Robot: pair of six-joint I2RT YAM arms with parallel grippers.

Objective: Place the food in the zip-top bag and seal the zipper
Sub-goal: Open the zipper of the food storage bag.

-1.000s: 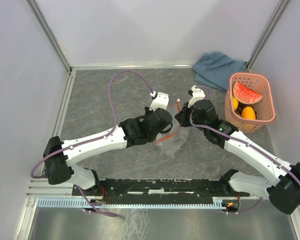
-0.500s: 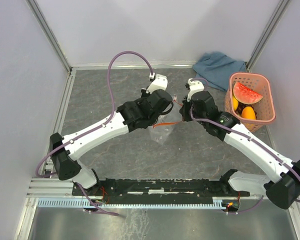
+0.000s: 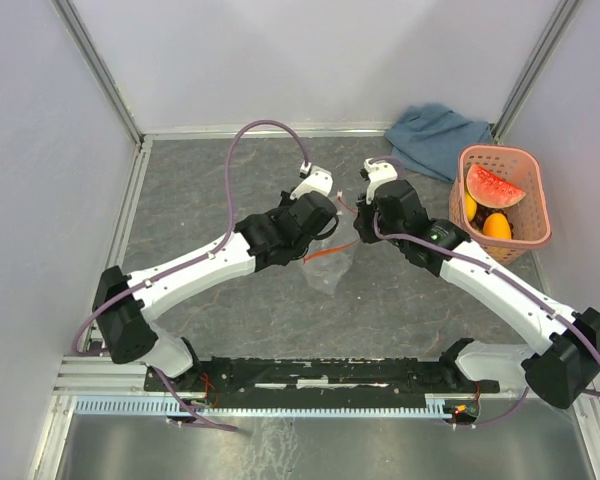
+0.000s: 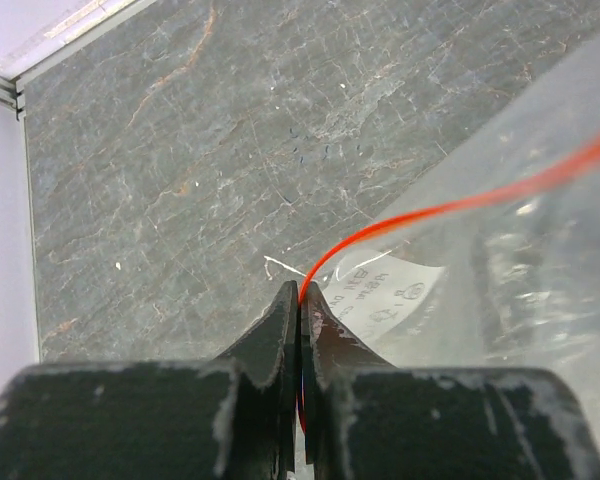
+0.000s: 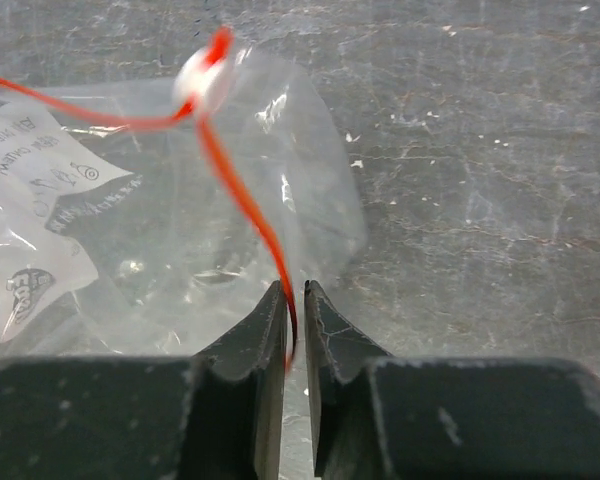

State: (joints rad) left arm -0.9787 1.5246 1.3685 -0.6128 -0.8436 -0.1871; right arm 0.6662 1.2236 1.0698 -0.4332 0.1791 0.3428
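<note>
The clear zip-top bag hangs between my two grippers at mid-table, empty but for a white printed label. My left gripper is shut on the red-orange zipper, the strip pinched at the fingertips. My right gripper has its jaws slightly apart. The zipper runs down into that gap and rests against the left finger, with the white end piece further up the strip. The food sits in the pink basket at the right: watermelon wedge, orange fruit, yellow fruit.
A blue-grey cloth lies crumpled at the back right, just behind the basket. Pale walls with metal frame rails close in the grey stone table on three sides. A purple cable arcs over the left arm.
Both arms have carried the bag toward the back of the table, and it still hangs about as high between them. The right jaws, shut before, have parted a little.
</note>
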